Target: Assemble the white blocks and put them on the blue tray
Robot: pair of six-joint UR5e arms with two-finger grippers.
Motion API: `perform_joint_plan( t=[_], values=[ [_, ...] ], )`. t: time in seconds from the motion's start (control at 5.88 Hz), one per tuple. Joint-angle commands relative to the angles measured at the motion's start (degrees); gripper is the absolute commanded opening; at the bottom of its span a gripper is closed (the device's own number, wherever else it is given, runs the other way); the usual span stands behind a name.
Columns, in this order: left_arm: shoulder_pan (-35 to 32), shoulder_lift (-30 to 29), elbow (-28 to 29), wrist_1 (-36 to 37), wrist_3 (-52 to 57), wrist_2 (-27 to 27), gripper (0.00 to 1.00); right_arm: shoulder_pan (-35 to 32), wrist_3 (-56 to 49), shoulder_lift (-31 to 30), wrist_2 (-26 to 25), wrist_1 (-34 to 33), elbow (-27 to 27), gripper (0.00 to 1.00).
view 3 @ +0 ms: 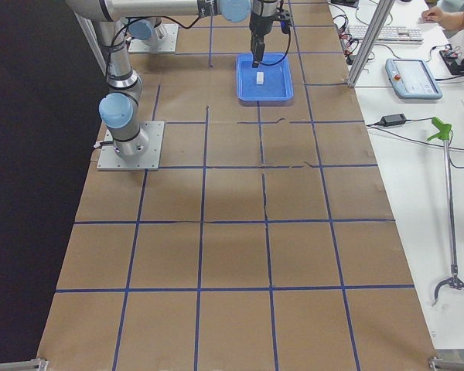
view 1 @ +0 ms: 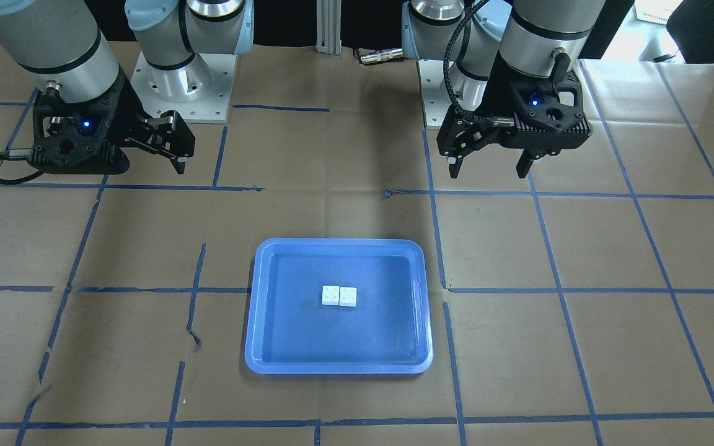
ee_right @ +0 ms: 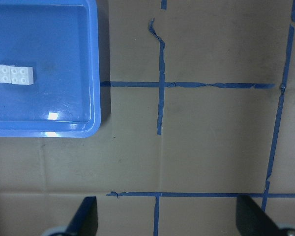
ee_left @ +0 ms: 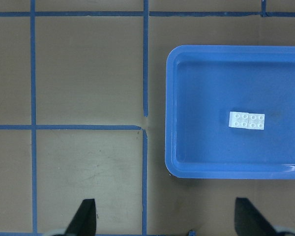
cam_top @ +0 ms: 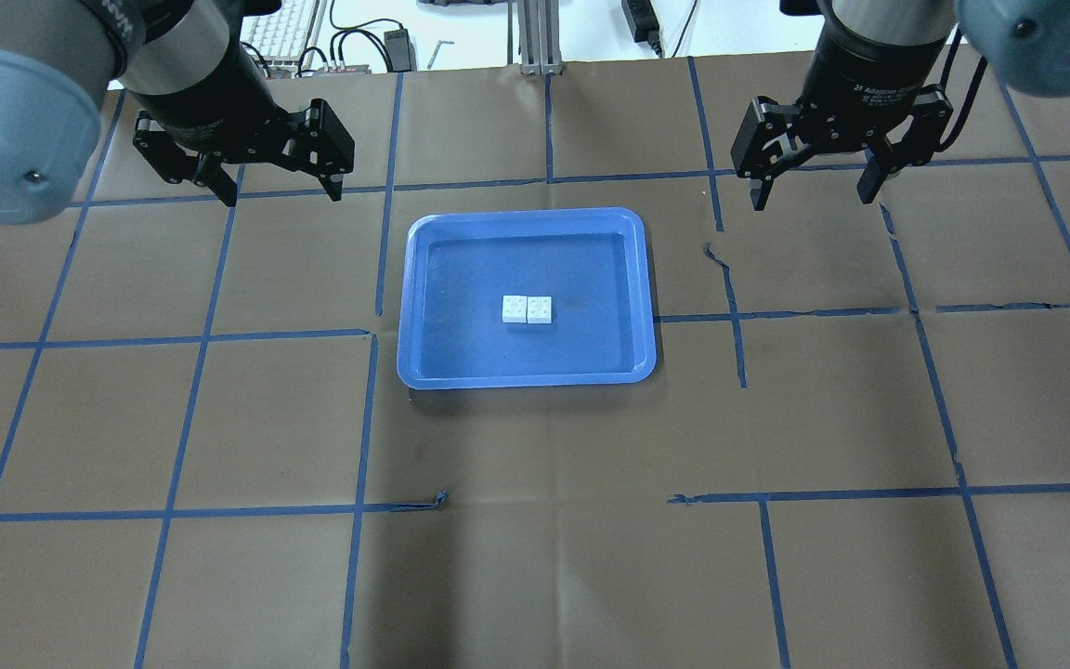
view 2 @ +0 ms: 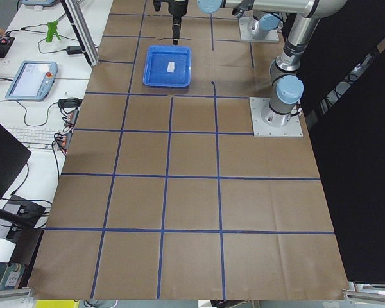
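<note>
The two white blocks (cam_top: 527, 309) lie side by side, touching, studs up, near the middle of the blue tray (cam_top: 419, 307). They also show in the front view (view 1: 339, 295), in the left wrist view (ee_left: 247, 120) and in the right wrist view (ee_right: 12, 73). My left gripper (cam_top: 282, 193) is open and empty, raised over the table to the left of the tray; it also shows in the front view (view 1: 488, 175). My right gripper (cam_top: 812, 200) is open and empty, raised to the right of the tray.
The table is covered in brown paper with a grid of blue tape lines (cam_top: 368, 418). The arm bases (view 1: 183, 80) stand at the robot's side. A keyboard and cables (cam_top: 289, 37) lie past the far edge.
</note>
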State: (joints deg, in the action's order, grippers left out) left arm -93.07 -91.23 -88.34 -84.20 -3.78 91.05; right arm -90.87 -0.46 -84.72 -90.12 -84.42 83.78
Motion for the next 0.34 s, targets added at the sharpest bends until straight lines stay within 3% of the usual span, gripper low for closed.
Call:
perform_joint_plan(
  t=[0.0, 0.17],
  values=[
    [0.0, 0.0, 0.01, 0.0, 0.0, 0.0, 0.99, -0.01, 0.02, -0.18, 0.03, -1.18, 0.33, 1.0],
    [0.0, 0.0, 0.01, 0.0, 0.0, 0.0, 0.99, -0.01, 0.02, -0.18, 0.03, -1.18, 0.41, 1.0]
  ],
)
